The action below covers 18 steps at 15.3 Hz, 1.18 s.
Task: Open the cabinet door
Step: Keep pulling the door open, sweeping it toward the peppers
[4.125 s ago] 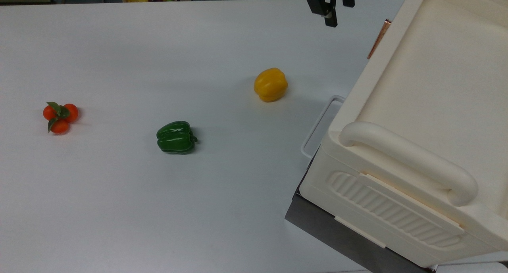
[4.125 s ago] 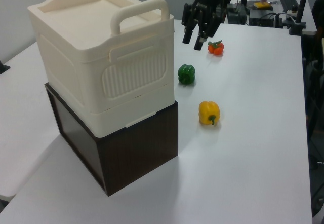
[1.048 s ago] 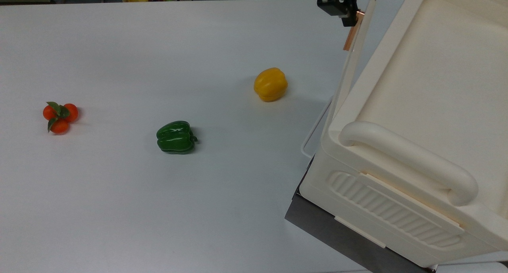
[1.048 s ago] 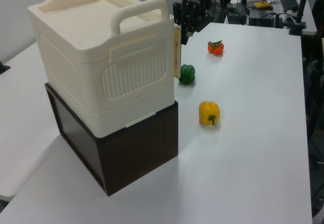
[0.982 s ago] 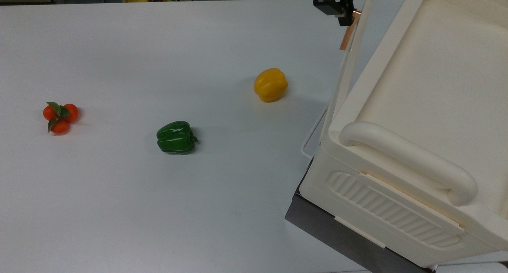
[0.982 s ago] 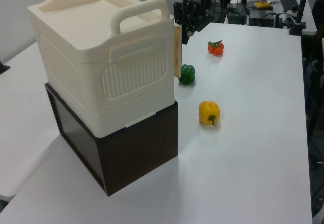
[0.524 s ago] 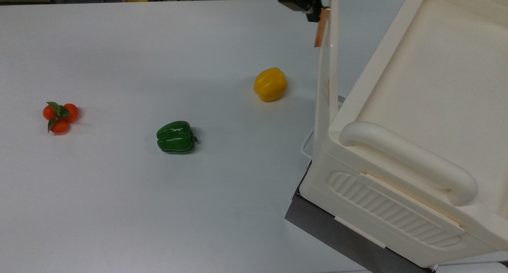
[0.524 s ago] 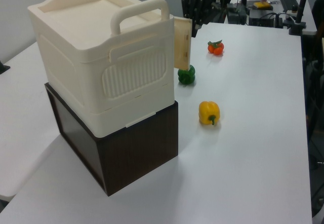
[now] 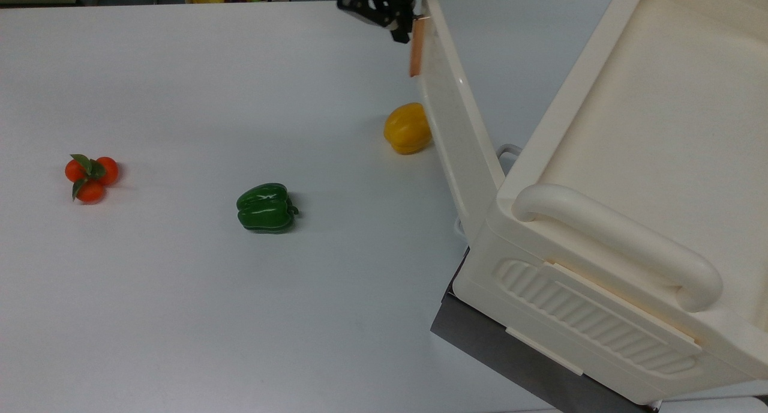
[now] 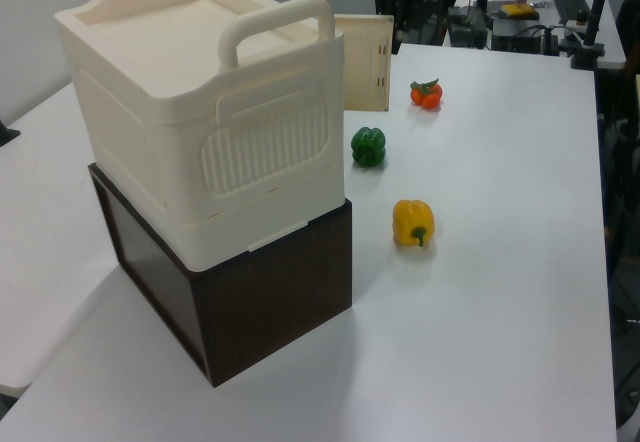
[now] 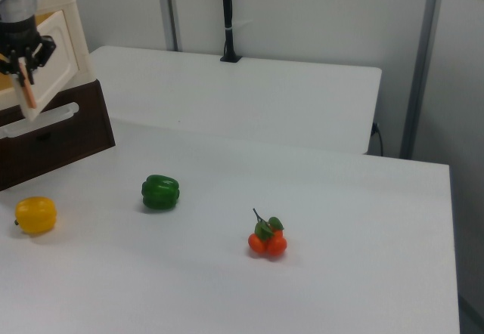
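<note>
Going left to right from the tomatoes (image 9: 91,177): the green pepper (image 9: 266,207), then the yellow pepper (image 9: 407,128) tucked right beside the cabinet door (image 9: 457,131). We've got our gripper (image 9: 401,31) clamped on the copper handle (image 9: 416,47) at the door's free edge. Half a second ago that door stood nearly edge-on to the cabinet (image 9: 630,179); now it's swung well out over the table (image 9: 240,311). Basically open, we'd say — maybe a bit more swing and let go.
</note>
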Tool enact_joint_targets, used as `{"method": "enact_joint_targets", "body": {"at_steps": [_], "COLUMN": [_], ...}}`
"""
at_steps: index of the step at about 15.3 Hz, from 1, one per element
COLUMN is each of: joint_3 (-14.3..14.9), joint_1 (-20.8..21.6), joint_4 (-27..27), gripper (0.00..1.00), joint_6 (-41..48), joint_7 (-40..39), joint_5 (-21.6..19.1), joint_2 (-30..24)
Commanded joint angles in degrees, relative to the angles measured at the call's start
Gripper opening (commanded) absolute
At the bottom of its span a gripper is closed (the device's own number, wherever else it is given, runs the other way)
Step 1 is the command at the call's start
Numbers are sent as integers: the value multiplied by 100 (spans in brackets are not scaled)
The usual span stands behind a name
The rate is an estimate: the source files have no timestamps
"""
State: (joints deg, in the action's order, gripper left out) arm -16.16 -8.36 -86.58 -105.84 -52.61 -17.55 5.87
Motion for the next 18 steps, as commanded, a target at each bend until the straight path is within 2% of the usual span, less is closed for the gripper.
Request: {"method": "enact_joint_targets", "body": {"at_steps": [1,5,10,15,18], "joint_3": [314,578,745,807,772], "joint_1": [-8,-148,-157,-219,-166], "joint_4": [-140,-122,-131,-131,-149], "gripper": [15,16,16,18,21], "joint_6": [-156,-497,-1052,-588,-614], "joint_7": [-241,-337,-329,-276,-127], "joint_5": [-99,-117,-117,-108,-230], "joint_2": [-68,-42,2,-147,-138]}}
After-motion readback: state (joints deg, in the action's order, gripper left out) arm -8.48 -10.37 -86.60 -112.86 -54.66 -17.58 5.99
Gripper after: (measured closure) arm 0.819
